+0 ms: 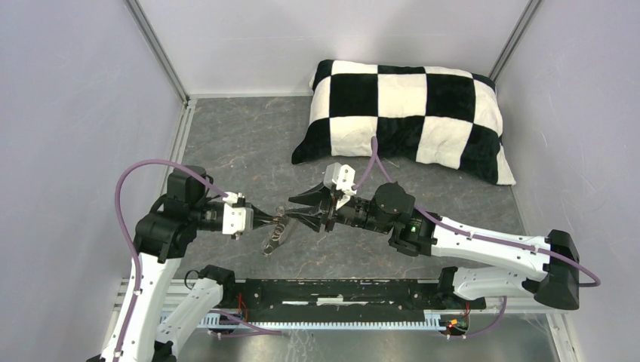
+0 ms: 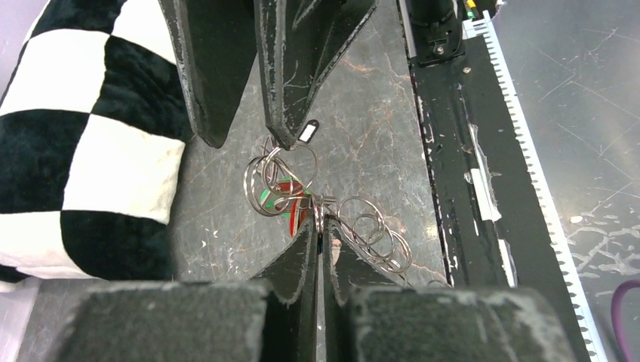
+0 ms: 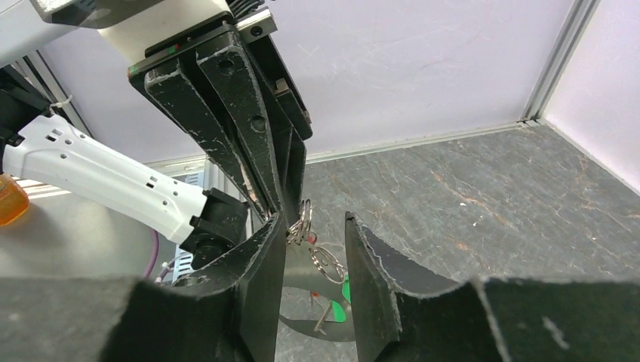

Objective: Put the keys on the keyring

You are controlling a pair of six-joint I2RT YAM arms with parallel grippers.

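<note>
The fingers (image 2: 296, 260) of the left gripper (image 2: 320, 226) are clenched on a metal loop of the keyring (image 2: 320, 210), holding it and the red- and green-tagged keys (image 2: 283, 194) above the table (image 1: 249, 143), apparently to steady them for the right gripper (image 3: 313, 220), whose jaws stand apart around the bunch

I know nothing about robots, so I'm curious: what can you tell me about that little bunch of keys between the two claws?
The bunch of keys is a tangle of thin silver metal rings with small plastic tags: a red tag, a green tag and a black tag with a white label. A chain of further rings trails off it. The left gripper is shut on one ring, holding it above the grey table. The open right gripper has a fingertip at the black tag.
</note>
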